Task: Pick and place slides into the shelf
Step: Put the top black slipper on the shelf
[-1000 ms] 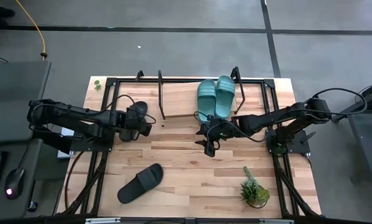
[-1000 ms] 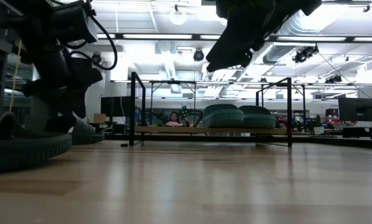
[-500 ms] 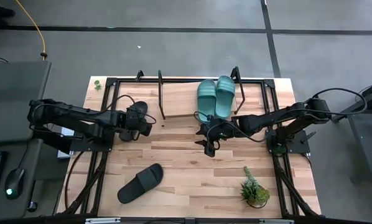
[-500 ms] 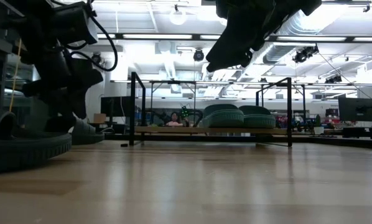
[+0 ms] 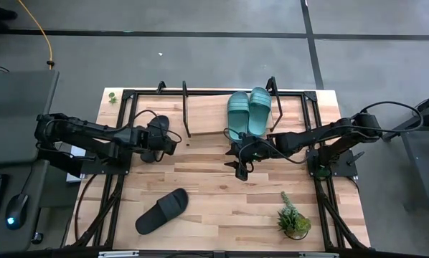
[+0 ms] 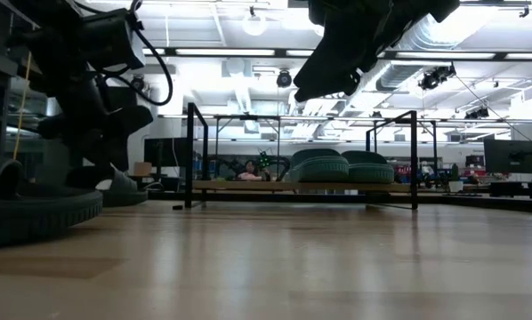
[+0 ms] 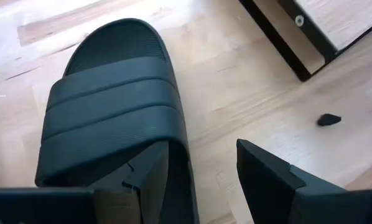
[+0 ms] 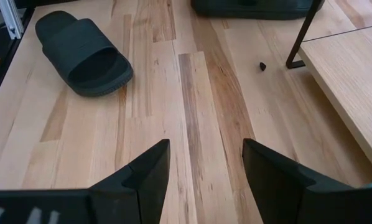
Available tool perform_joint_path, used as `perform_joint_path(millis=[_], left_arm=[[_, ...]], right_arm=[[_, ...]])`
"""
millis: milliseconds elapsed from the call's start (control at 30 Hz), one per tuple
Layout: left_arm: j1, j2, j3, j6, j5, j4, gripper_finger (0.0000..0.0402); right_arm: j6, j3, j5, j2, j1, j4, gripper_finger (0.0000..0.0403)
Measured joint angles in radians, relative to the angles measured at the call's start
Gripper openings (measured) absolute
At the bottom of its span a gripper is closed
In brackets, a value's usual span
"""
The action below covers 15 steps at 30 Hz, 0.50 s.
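Observation:
Two teal slides (image 5: 247,113) lie side by side on the shelf's board (image 5: 207,118), at its right end; the low view shows these slides (image 6: 337,167) on the board too. One black slide (image 5: 162,211) rests sole-down on the table near its front edge. The other black slide (image 7: 111,106) lies left of the shelf, under my left gripper (image 7: 201,174). That gripper is open. One finger (image 7: 152,180) is over the footbed behind the strap, the other (image 7: 267,177) beyond the slide's side. My right gripper (image 8: 204,168) hovers open above bare table in front of the shelf. My left gripper comes down on the black slide from above with its fingers on either side of the slide's side edge (image 7: 185,158). Whether a finger touches the slide, I cannot tell. The slide lies flat on the table.
A small green potted plant (image 5: 294,222) stands near the table's front right corner. The shelf's black tube posts (image 6: 192,151) rise at its ends. A small dark scrap (image 8: 262,65) lies on the table by the shelf. Bare wood (image 5: 229,193) stretches between the near black slide and the plant.
My left arm has shifted slightly toward the table's right over the black slide. The slides and my right gripper have kept still.

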Motion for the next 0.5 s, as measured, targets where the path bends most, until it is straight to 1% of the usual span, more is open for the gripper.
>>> perform_joint_path(millis=[133,367,500], left_arm=[[0.0,0.002,0.0,0.007,-0.023,0.002,0.0175],[0.0,0.004,-0.003,-0.004,-0.025,0.006,0.0175],[0.001,0.004,-0.054,-0.012,-0.031,0.081,0.0175]], right_arm=[[0.003,0.0,0.0,0.0,0.0,0.0,0.0193],[0.007,0.0,0.0,0.0,0.0,0.0,0.0193],[0.008,0.0,0.0,0.0,0.0,0.0,0.0193]])
